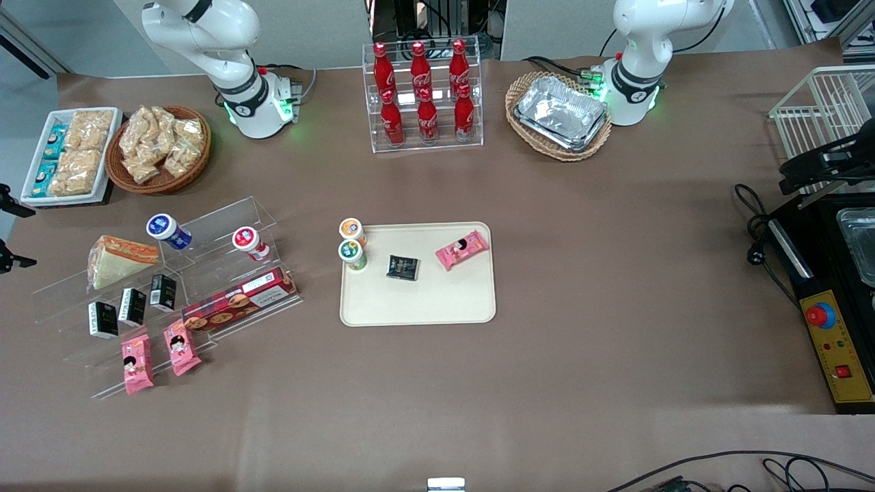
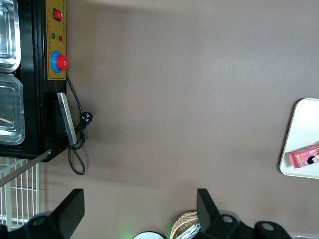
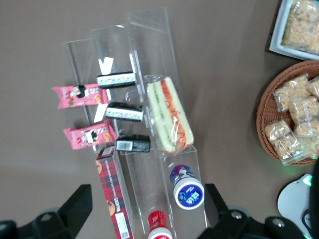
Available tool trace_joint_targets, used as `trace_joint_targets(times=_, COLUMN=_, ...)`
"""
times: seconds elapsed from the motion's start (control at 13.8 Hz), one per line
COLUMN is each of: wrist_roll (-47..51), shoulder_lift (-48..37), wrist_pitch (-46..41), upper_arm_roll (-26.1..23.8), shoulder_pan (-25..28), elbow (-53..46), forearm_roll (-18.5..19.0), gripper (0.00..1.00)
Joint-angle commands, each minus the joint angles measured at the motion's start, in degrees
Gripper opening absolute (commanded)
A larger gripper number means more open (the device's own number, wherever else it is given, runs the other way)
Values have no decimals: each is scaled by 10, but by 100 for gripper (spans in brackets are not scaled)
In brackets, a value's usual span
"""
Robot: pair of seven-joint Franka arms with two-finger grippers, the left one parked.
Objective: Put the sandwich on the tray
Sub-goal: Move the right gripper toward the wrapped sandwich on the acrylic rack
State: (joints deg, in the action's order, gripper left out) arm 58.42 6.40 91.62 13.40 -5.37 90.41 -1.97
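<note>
Toward the working arm's end of the table, sandwich (image 1: 122, 260) lies on the clear rack (image 1: 219, 222), well apart from tray (image 1: 417, 301) at centre frame. Gripper (image 3: 147, 199) hangs above the rack, fingers spread wide, holding nothing.

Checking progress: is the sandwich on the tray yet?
No. The sandwich lies on the clear stepped rack, apart from the tray. The end effector is above the rack, open.

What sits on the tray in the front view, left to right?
On the tray: two small cups at its edge → black packet → pink snack packet. No sandwich yet; gripper above the display stand.
</note>
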Motion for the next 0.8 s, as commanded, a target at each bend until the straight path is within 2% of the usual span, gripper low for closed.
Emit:
trace_joint_targets(times=0.0, wrist_roll=15, shoulder_lift=31, wrist_pitch=0, upper_arm_roll=0, shoulder_pan=-17, elbow=2, forearm_roll=-13, gripper=100)
trace_joint_targets(times=0.15, wrist_roll=14, shoulder_lift=35, wrist_pitch=12, upper_arm_roll=0, shoulder_pan=-21, elbow=16, forearm_roll=-14, gripper=100)
trace_joint_targets(times=0.73, wrist_roll=17, shoulder_lift=-36, wrist_pitch=145, upper_arm_roll=-1, shoulder_pan=-21, elbow=197, forearm_roll=-10, gripper=100)
